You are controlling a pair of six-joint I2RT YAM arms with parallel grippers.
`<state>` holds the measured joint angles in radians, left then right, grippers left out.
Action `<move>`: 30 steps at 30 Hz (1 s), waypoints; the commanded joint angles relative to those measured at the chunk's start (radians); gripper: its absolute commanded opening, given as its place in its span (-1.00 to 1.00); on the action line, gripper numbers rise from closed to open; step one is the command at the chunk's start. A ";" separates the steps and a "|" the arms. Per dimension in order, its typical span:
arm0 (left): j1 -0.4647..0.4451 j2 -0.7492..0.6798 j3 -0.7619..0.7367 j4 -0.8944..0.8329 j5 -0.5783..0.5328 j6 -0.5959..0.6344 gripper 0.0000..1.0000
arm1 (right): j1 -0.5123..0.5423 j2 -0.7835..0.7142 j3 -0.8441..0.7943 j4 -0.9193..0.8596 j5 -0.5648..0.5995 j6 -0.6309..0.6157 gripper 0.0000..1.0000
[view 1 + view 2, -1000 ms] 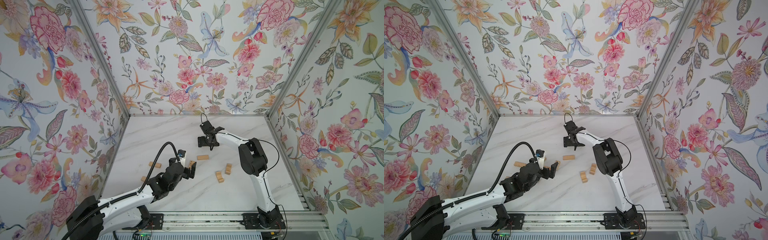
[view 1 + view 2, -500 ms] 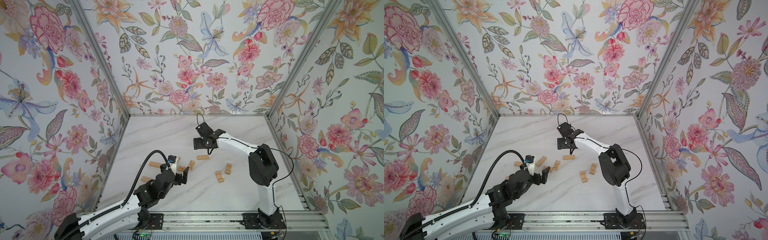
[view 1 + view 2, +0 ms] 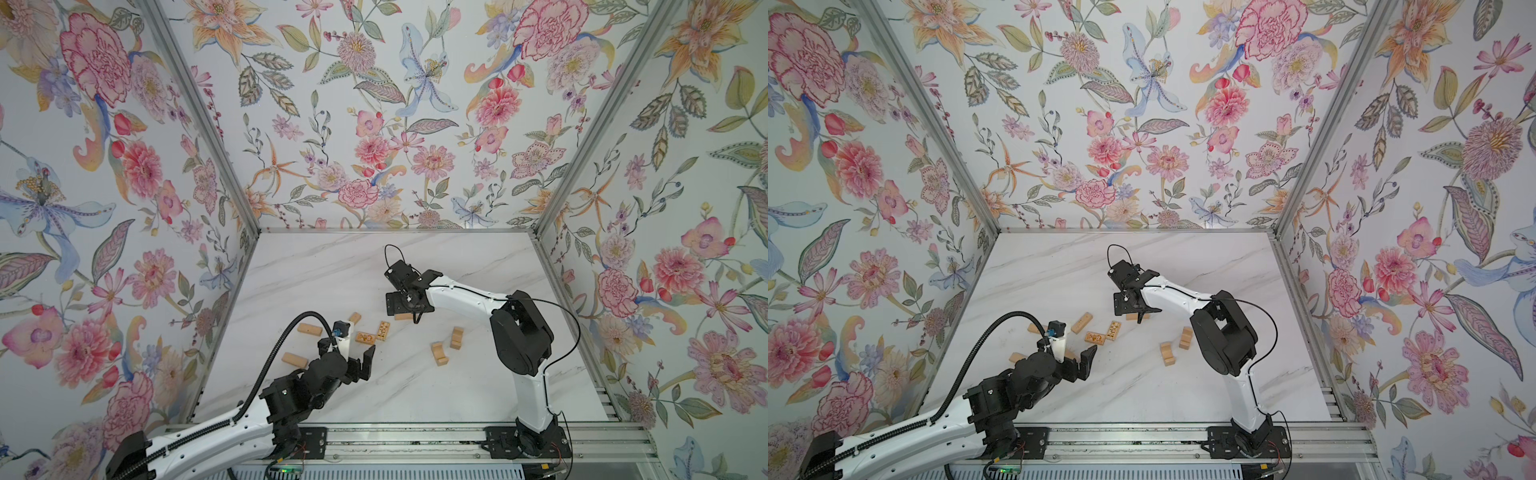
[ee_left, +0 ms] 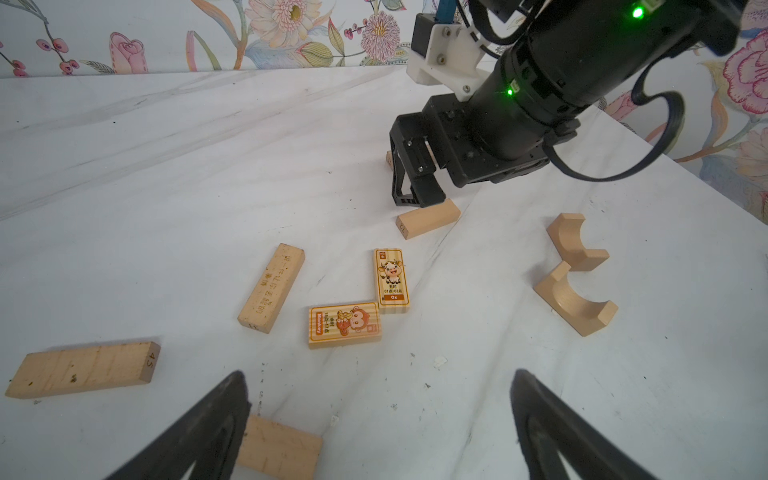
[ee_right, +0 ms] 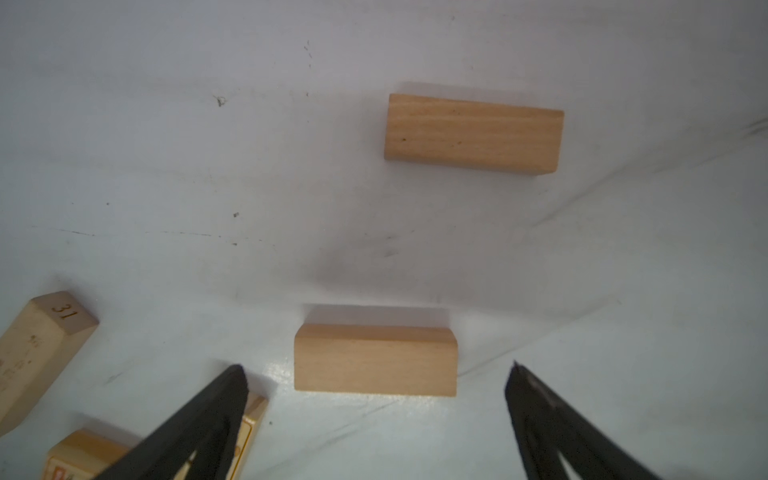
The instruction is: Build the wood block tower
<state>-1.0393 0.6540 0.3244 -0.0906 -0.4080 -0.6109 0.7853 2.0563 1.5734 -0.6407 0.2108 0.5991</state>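
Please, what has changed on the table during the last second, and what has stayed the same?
The left hand drew back toward the near side, uncovering a printed block. The right hand came nearer, over a plain block. Both hands stayed open; nothing was taken or let go. The wood blocks lie where they were.

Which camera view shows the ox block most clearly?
Left wrist view: the ox block lies unobstructed, picture and label readable. In both top views it is tiny, print illegible. The right wrist view shows only a half-hidden printed edge; which block, I cannot tell.
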 commanded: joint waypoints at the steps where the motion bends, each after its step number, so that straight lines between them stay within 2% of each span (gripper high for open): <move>1: -0.011 -0.014 -0.024 -0.025 -0.023 -0.011 0.98 | 0.000 0.022 -0.019 -0.020 0.018 0.020 0.98; 30: -0.012 0.004 -0.033 -0.011 -0.031 -0.013 0.98 | 0.013 0.082 -0.001 -0.021 -0.018 0.023 0.88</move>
<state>-1.0393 0.6563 0.3134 -0.0963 -0.4084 -0.6144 0.7860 2.1082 1.5692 -0.6415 0.1978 0.6079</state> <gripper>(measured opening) 0.993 0.940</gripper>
